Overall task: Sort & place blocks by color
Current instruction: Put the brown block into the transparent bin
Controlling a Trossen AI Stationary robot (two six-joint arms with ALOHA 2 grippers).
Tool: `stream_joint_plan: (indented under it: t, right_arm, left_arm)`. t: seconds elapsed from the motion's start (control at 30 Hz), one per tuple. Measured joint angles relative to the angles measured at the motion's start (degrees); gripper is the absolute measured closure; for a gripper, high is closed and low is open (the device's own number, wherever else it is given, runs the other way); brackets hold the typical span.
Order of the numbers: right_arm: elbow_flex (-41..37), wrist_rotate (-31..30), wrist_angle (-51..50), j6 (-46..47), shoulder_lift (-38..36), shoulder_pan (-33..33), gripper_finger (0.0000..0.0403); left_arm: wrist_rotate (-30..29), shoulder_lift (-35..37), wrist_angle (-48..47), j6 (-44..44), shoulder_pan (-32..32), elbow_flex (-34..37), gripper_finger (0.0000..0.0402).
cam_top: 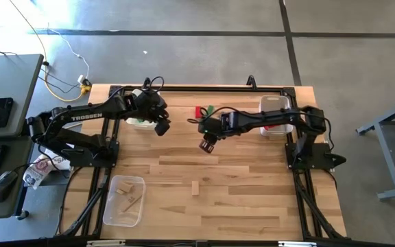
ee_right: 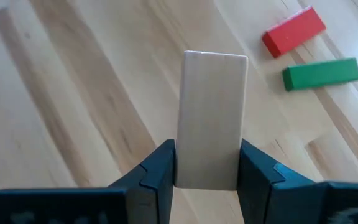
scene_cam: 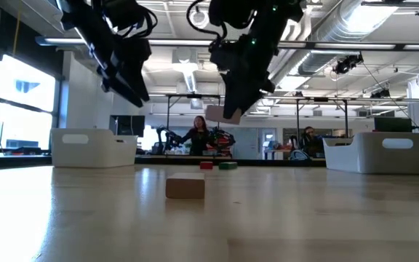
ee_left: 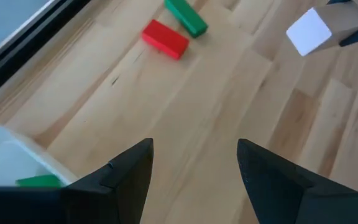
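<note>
My right gripper (cam_top: 208,145) hangs over the middle of the table, shut on a plain light-wood bar (ee_right: 211,112). A red block (ee_right: 293,31) and a green block (ee_right: 321,73) lie flat side by side on the tabletop toward the far edge. Another plain wood block (cam_top: 195,187) lies flat nearer the front edge. My left gripper (ee_left: 194,168) is open with nothing between its fingers; it hovers left of centre beside the far-left bin (cam_top: 137,122), which holds a green piece (ee_left: 39,181). My right gripper pinches the plain bar's two long sides (ee_right: 209,171) between its two fingers, close to one end. The rest of the bar sticks out past the fingertips (ee_right: 161,165). The fingers slant down at the table, and the bar (scene_cam: 222,113) hangs clear of the tabletop.
A clear bin (cam_top: 108,206) with several plain wood pieces stands at the front left corner. Another bin (cam_top: 278,103) sits at the far right under the right arm. Bare tabletop stretches across the middle and front right. People stand in the room beyond the table.
</note>
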State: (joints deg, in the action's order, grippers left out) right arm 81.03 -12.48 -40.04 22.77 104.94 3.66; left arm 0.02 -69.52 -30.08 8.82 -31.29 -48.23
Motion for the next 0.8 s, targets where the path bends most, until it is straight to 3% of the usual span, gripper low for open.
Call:
stream_joint_plan:
  t: [0.33,0.8]
  right_arm:
    - [-0.02,3.57,3.39,-2.82,-2.38,-1.58,0.0291]
    - [-0.02,14.61,10.98,-7.83,-3.20,-3.30,0.0291]
  left_arm:
    - [1.28,0.00,0.41,-0.18,0.00,0.00,0.0181]
    - [12.42,0.00,5.21,-17.87,6.16,0.00,0.0181]
